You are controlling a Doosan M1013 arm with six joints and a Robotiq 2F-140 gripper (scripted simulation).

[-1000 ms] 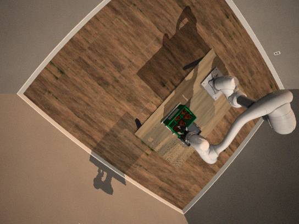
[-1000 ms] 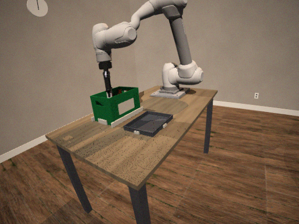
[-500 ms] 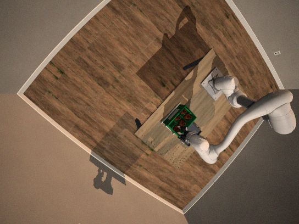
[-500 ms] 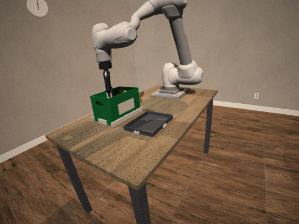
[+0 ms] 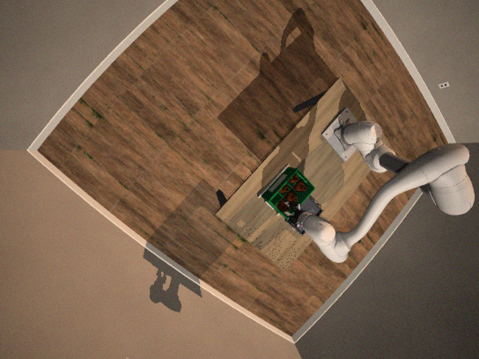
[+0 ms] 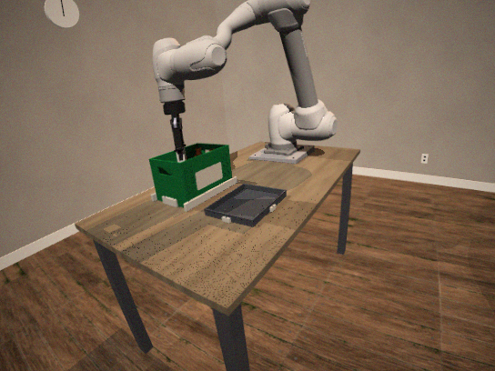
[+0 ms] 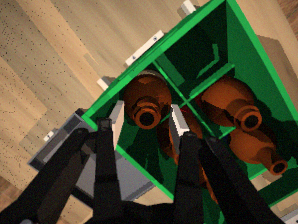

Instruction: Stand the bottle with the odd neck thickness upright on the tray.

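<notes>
Five brown bottles (image 5: 301,186) (image 7: 147,102) crowd the green crate (image 5: 312,190) (image 6: 170,182) (image 7: 262,55) — glossy, narrow-necked — the gripper (image 5: 294,209) (image 6: 181,159) (image 7: 147,112) open around one.

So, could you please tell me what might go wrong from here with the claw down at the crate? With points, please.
The claw (image 6: 181,158) (image 7: 147,112) stands open around one bottle's neck (image 7: 146,115), with another bottle close by one finger, so that finger might knock it. Lifting could also catch the crate's (image 5: 308,181) (image 6: 170,182) (image 7: 227,30) dividers (image 7: 200,114) and shift it.

Bottle partly hidden behind gripper fingertip (image 7: 179,127).
</notes>
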